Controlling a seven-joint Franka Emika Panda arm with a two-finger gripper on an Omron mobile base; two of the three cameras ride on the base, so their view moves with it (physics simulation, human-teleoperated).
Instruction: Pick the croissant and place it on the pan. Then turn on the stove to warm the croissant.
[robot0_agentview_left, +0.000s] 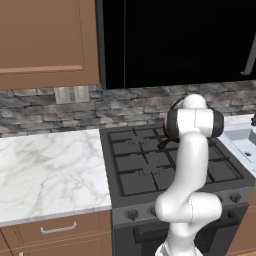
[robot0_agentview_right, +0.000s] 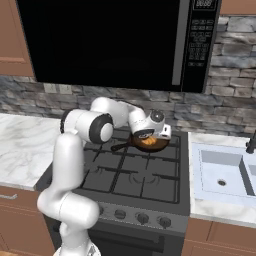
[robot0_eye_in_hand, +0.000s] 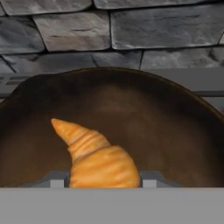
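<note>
The golden croissant (robot0_eye_in_hand: 98, 159) sits between my gripper's (robot0_eye_in_hand: 104, 181) two grey fingertips, which are shut on it. It hangs low inside the dark brown pan (robot0_eye_in_hand: 131, 109); whether it touches the pan's floor I cannot tell. In the right base view, my gripper (robot0_agentview_right: 152, 137) reaches over the pan (robot0_agentview_right: 161, 146) on the back right burner of the stove (robot0_agentview_right: 130, 175), with the croissant (robot0_agentview_right: 149, 143) showing orange under the hand. The pan's handle (robot0_agentview_left: 164, 144) pokes out to the left behind my arm. Round knobs (robot0_agentview_right: 142, 218) line the stove's front.
A black microwave (robot0_agentview_right: 100, 40) hangs above the stove. A stone backsplash (robot0_eye_in_hand: 131, 30) stands right behind the pan. To the right of the stove lies a white sink (robot0_agentview_right: 222, 172), and to the left a marble counter (robot0_agentview_left: 50, 165).
</note>
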